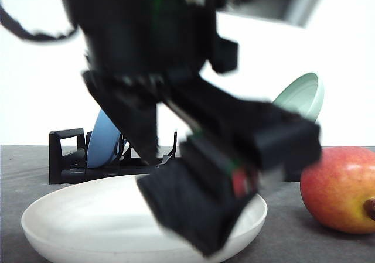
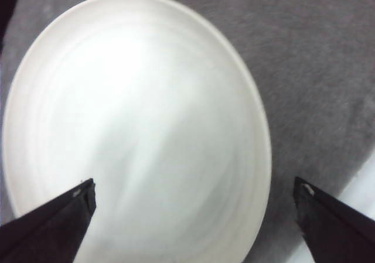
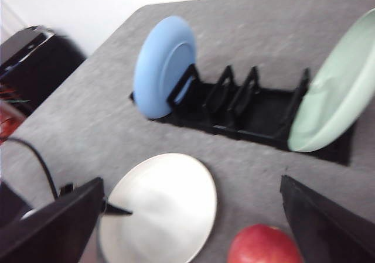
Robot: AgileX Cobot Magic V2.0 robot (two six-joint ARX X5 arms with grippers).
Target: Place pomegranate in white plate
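Note:
The pomegranate point(image 1: 341, 188), red fading to yellow-orange with a dark nub, rests on the grey table to the right of the white plate point(image 1: 70, 216). In the right wrist view the pomegranate point(image 3: 263, 246) lies beside the white plate point(image 3: 158, 207), below and between the spread fingers of my right gripper point(image 3: 192, 184), which is open, empty and well above the table. My left gripper point(image 2: 193, 188) hangs open and empty just over the white plate point(image 2: 135, 116). The blurred left arm point(image 1: 193, 157) covers much of the front view.
A black dish rack point(image 3: 246, 108) stands behind the white plate, with a blue plate point(image 3: 164, 64) at its left end and a pale green plate point(image 3: 334, 93) at its right end. In the front view the rack point(image 1: 67, 154) sits at the table's back.

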